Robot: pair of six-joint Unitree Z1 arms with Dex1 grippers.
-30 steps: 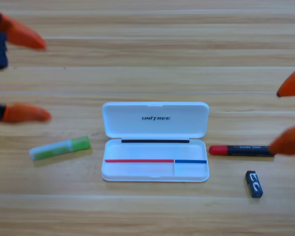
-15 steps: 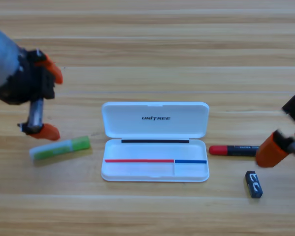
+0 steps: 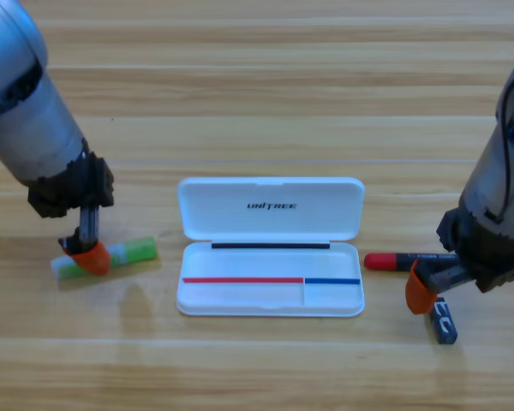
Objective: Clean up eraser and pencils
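Jaws half hidden on both sides, one orange tip showing each, but both are open.

Nothing put away yet. Green pencil (image 3: 124,254) lying flat toward the left edge of the table (image 3: 265,103), just left of the open white case (image 3: 270,224). Red pencil (image 3: 392,259) lying flat toward the right edge, just right of the case. Eraser (image 3: 444,321) a little nearer the front edge, below the red pencil's far end. All three outside the case.

Now the change. Half a second ago both arms up and away at the sides, jaws spread wide. Now lower, but still above the table. Left gripper (image 3: 90,255) still above the white end of the green pencil, orange tip over it. Right gripper (image 3: 420,293) above the space between the red pencil and the eraser, touching neither yet; hard to say which one wanted.

Looks like the grabbing step starting on both sides at once. Next, likely: go down, close, lift, carry to the case.
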